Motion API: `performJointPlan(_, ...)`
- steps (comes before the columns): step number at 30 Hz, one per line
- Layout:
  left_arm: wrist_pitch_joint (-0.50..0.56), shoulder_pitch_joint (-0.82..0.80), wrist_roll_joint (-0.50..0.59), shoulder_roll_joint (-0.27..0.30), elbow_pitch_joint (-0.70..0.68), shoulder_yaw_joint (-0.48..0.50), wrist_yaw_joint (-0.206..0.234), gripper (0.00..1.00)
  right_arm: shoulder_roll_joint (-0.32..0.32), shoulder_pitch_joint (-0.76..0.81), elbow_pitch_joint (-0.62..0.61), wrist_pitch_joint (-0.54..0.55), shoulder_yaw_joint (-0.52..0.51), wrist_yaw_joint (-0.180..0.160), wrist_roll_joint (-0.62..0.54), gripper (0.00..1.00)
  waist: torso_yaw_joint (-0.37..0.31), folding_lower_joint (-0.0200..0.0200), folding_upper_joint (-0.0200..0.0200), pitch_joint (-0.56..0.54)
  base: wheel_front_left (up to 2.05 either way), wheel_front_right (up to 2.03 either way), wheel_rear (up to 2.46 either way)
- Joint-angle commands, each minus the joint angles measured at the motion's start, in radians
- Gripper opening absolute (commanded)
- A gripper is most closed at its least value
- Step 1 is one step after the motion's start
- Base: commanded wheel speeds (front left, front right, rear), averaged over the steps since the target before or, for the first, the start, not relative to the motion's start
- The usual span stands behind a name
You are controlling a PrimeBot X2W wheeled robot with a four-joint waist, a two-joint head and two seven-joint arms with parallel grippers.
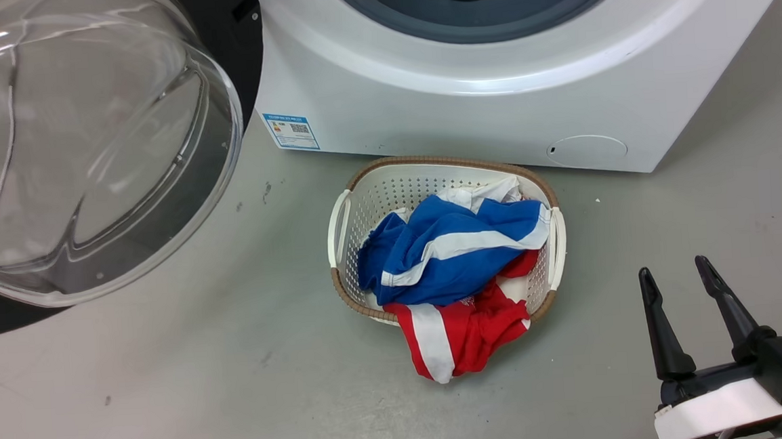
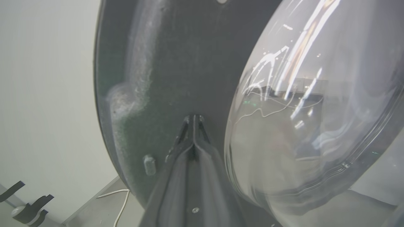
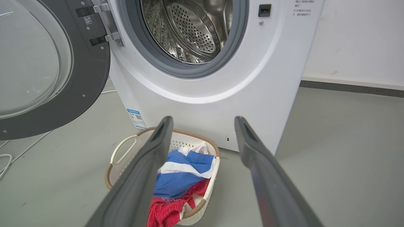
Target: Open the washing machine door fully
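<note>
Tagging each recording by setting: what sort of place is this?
Likely a laundry or utility corner, perhaps a test room. A white front-loading washing machine with its door swung open stands on a bare grey floor by a plain white wall, with a laundry basket of clothes in front.

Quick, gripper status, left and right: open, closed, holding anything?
Left gripper: closed, holding nothing, tips at the washing machine door.
Right gripper: open, empty.
</note>
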Motion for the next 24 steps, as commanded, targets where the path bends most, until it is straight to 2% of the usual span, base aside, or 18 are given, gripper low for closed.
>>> performJointPlan(1, 0.003, -0.026, 0.002, 0.011, 0.025, 0.016, -0.004, 0.0, -0.006, -0.011, -0.004, -0.002, -0.002, 0.0, -0.006, 1.0, -0.002, -0.0001, 0.0, 0.007, 0.0, 0.0, 0.0)
performJointPlan(7, 0.003, -0.077, 0.019, 0.024, 0.116, 0.056, -0.033, 0.0, -0.005, -0.02, -0.001, -0.002, -0.002, 0.0, -0.011, 1.0, -0.009, -0.0001, 0.0, 0.017, 0.0, 0.0, 0.0)
performJointPlan(12, 0.003, -0.077, 0.046, -0.001, 0.135, 0.083, -0.056, 0.0, 0.002, -0.017, 0.006, -0.002, -0.008, 0.0, -0.009, 1.0, -0.008, -0.0001, 0.0, 0.008, 0.0, 0.0, 0.0)
performJointPlan(17, 0.003, -0.025, 0.092, -0.032, 0.068, 0.122, -0.071, 0.0, 0.014, -0.007, 0.014, -0.002, -0.006, 0.0, -0.001, 1.0, -0.012, -0.0001, 0.0, -0.03, 0.0, 0.0, 0.0)
performJointPlan(24, 0.003, 0.052, 0.163, -0.086, -0.101, 0.151, -0.108, 0.0, 0.028, 0.027, 0.026, -0.002, -0.01, 0.0, 0.003, 1.0, -0.002, -0.0001, 0.0, -0.104, 0.0, 0.0, 0.0)
